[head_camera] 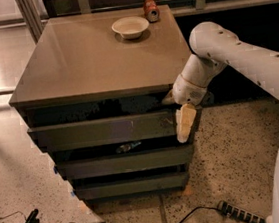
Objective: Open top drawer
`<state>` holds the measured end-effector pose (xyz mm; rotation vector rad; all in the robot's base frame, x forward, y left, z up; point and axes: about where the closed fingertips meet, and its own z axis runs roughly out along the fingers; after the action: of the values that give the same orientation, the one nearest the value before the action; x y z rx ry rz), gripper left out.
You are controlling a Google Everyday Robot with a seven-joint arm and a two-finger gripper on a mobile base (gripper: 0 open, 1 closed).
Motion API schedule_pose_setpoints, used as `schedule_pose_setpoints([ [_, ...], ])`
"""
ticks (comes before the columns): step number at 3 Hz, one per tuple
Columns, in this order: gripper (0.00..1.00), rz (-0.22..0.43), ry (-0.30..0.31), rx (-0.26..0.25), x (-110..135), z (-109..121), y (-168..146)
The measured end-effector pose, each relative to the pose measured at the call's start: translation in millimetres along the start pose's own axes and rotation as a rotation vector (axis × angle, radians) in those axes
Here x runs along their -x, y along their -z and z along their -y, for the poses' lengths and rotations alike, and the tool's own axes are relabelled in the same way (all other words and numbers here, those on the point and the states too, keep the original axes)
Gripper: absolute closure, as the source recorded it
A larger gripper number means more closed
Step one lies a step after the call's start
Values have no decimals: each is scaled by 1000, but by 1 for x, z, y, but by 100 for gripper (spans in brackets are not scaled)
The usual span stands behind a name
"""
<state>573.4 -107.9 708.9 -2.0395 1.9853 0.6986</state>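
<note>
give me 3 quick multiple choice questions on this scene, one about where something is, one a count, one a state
1. Where is the robot's pale gripper?
A) at the right end of the wide dark grey-brown top drawer
B) down on the floor
C) tucked against the robot's own body

2. How many drawer fronts does the grey-brown cabinet show?
A) two
B) three
C) five

3. How does the white round bowl sit?
A) upside down
B) on its side
C) upright

Key: 1 A, it hangs at that drawer's right end. 2 B, three fronts are stacked under the cabinet top. 3 C, its open mouth faces up.
</note>
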Motion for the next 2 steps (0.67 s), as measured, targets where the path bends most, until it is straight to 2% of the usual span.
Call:
schedule_pose_setpoints([
  [1, 0, 0, 0, 1, 0, 0, 0],
  [2, 0, -7, -15, 52, -7, 4, -21],
])
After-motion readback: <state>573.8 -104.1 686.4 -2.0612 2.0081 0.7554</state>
